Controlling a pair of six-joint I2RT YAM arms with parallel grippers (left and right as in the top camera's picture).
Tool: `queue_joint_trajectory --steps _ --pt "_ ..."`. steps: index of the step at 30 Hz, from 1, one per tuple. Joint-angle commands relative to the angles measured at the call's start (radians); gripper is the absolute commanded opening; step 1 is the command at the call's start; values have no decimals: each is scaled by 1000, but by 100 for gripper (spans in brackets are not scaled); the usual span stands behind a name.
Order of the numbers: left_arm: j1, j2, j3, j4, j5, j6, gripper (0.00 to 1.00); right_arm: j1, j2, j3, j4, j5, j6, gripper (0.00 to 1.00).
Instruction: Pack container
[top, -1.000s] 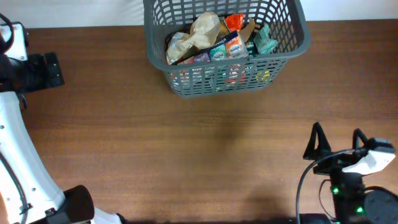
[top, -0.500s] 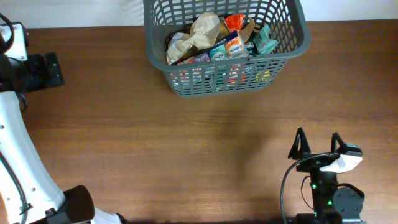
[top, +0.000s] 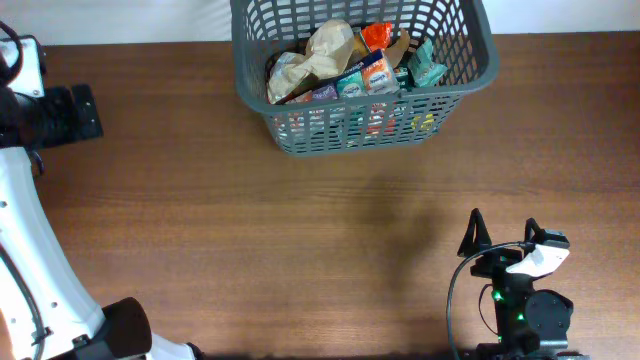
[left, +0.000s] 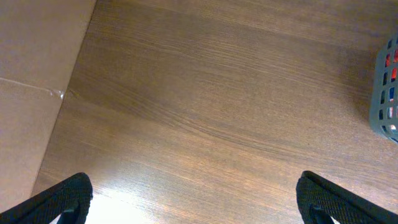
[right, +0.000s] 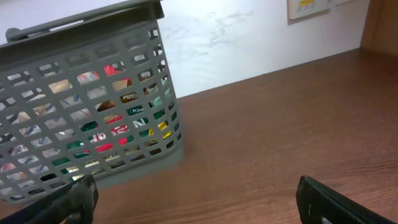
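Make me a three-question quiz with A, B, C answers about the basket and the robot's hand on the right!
1. Where does the basket stand?
A. on the table, at its far edge
B. on the floor
C. upside down on a chair

2. What colour is the basket?
A. red
B. grey
C. yellow

3. How is the right gripper?
A. shut on a packet
B. shut on the basket
C. open and empty

Answers:
1 A, the overhead view shows it on the wood at the far edge.
2 B, its lattice walls are grey.
3 C, its jaws stand apart with nothing between them.
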Motion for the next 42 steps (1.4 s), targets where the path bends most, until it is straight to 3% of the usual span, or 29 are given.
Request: queue_joint_trajectory --steps 1,10,35,42 --pt "6 3 -3 2 3 -9 99 9 -13 -8 -16 19 5 99" --pt "6 3 -3 2 3 -9 99 9 -12 -10 -188 19 5 99" --pt "6 -2 -3 2 3 -9 99 9 -11 -10 -186 19 5 99" --pt "-18 -64 -111 49 -11 -7 99 9 -11 -10 -186 19 5 99"
